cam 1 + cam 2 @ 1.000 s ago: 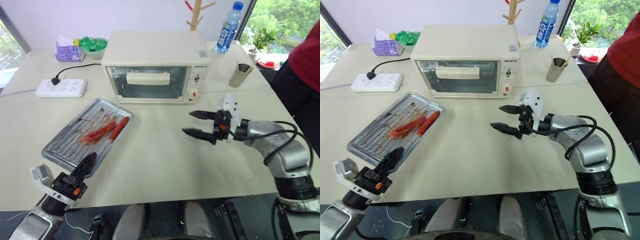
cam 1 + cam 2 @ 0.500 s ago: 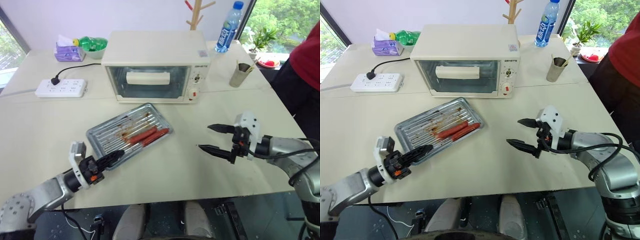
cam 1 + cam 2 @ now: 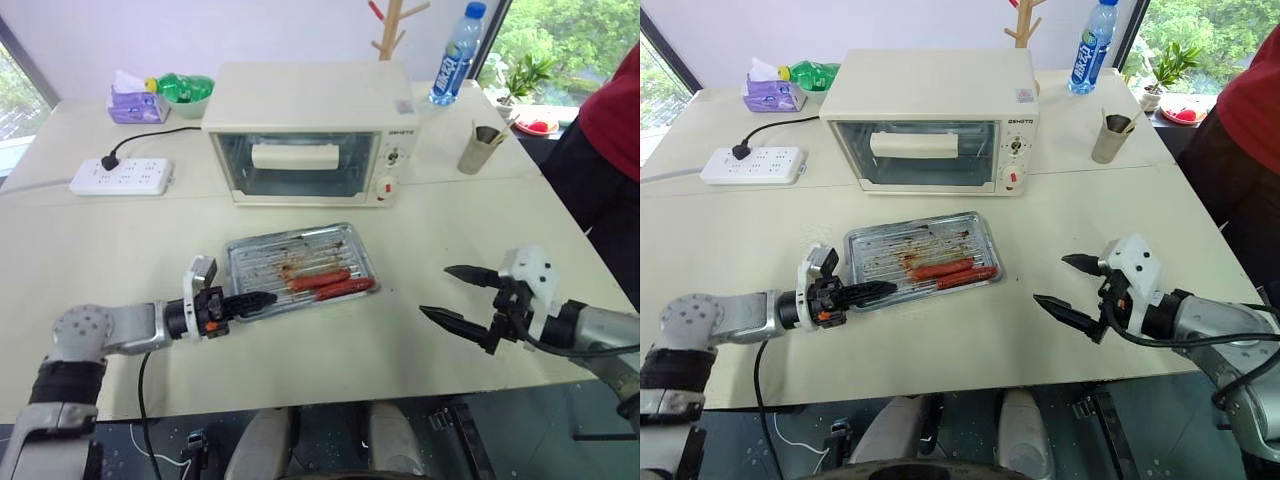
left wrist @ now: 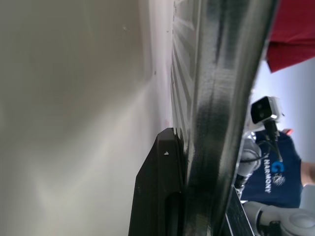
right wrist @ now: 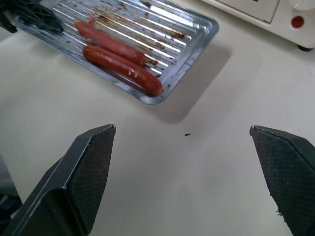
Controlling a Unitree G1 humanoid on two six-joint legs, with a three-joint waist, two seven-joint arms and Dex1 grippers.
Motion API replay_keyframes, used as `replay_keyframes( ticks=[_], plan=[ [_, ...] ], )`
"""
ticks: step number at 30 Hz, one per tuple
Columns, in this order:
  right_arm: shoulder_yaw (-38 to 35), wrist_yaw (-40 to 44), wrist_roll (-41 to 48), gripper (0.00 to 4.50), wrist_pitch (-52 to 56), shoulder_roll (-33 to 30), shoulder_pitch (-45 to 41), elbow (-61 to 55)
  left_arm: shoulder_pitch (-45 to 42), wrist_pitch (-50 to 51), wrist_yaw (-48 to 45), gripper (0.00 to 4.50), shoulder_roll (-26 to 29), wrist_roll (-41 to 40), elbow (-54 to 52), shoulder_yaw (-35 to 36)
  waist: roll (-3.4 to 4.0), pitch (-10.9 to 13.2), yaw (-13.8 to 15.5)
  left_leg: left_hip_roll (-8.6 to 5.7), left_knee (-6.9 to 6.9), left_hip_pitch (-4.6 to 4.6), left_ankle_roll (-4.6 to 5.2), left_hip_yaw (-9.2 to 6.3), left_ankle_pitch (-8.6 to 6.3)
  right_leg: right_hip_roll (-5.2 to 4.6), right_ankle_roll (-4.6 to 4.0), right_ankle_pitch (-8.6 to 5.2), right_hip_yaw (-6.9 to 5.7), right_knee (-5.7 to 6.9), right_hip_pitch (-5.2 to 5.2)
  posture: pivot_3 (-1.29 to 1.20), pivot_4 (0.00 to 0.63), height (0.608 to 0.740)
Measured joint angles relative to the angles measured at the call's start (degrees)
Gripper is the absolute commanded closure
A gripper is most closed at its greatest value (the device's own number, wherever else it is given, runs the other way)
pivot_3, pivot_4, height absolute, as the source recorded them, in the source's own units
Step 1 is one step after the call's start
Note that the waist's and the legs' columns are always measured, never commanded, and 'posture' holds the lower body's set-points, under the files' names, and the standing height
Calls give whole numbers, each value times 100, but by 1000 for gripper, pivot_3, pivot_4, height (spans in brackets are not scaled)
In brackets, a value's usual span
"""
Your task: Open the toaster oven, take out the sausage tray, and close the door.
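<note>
Pale cream tabletop (image 3: 120,240) fills the room's middle, with windows and greenery beyond its far corners. Nearest the front edge, the left gripper (image 3: 252,299) reaches in level from the left on an outstretched forearm, its black fingers pinched tight on the near left rim of the sausage tray (image 3: 300,270). Over on the right, the right gripper (image 3: 462,294) hovers above bare table, pointing in toward the middle and slightly down, its two fingers spread wide with nothing between them; it sits well apart from the tray.

That tray lies flat on the table just in front of the toaster oven (image 3: 312,132), with two reddish sausages (image 3: 330,283) side by side toward its right half and brown grease streaks along the ribs.

Behind it the oven stands square to the front, the door (image 3: 297,165) shut, its bar handle standing out in front of the glass.

Farther back on the left lie a white power strip (image 3: 122,176), a purple tissue pack (image 3: 139,102) and a green bottle (image 3: 188,87). Far right stand a metal cup (image 3: 479,148) and a water bottle (image 3: 456,55), and a person in a red top (image 3: 614,110) stands at the table's right edge.
</note>
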Motion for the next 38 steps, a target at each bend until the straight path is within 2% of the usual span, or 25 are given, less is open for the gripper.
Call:
replay_keyframes(
  ticks=[3,10,19,23,25,28,34,38],
  plan=[
    [-5,-133,5,0,1,22,158,-102,-281,144,-472,3555,-28,548,262,-74,0,0,5,0,1,0,0,0,0,0,0,0,0,0,0,0,150,739],
    [-1,-357,47,0,-15,93,213,-165,-578,213,-1409,62,-40,1688,524,-85,0,0,-1,1,-1,0,0,0,0,-4,1,0,0,0,0,0,150,739],
    [271,-351,0,0,-129,90,-125,26,-241,39,-2219,62,474,2473,247,166,0,-1,-40,12,-8,6,0,1,0,-2,1,0,0,0,-2,0,150,739],
    [482,-225,-46,0,-242,55,-455,361,940,-1485,-2913,62,1363,3283,-895,329,9,-7,-160,23,-26,13,-7,15,-5,-10,-5,0,8,-3,-11,0,150,739],
    [526,-131,-68,0,-278,5,-519,491,1304,-2266,-3075,62,1594,3804,-1018,507,29,-14,-146,27,-29,15,-7,19,-5,-10,-6,0,5,-3,-12,0,150,739],
    [579,114,-62,0,-306,-108,-781,736,1683,-3288,-3249,62,2011,4581,-990,980,21,-4,-131,64,-24,-4,-7,46,-5,-8,-11,2,-18,-8,-18,0,150,739],
    [720,848,102,0,-310,-488,-1535,1245,1992,-3861,-4342,62,2838,4769,-1930,2219,14,4,-33,63,-4,-66,-1,56,-10,-12,-9,7,-31,-41,-42,0,150,739],
    [907,1324,227,0,-196,-716,-2092,1611,2127,-3922,-4926,62,3124,4780,-2516,2449,18,7,-9,66,-6,-78,5,58,-14,-5,-5,10,-37,-46,-54,0,150,739]
  ],
)
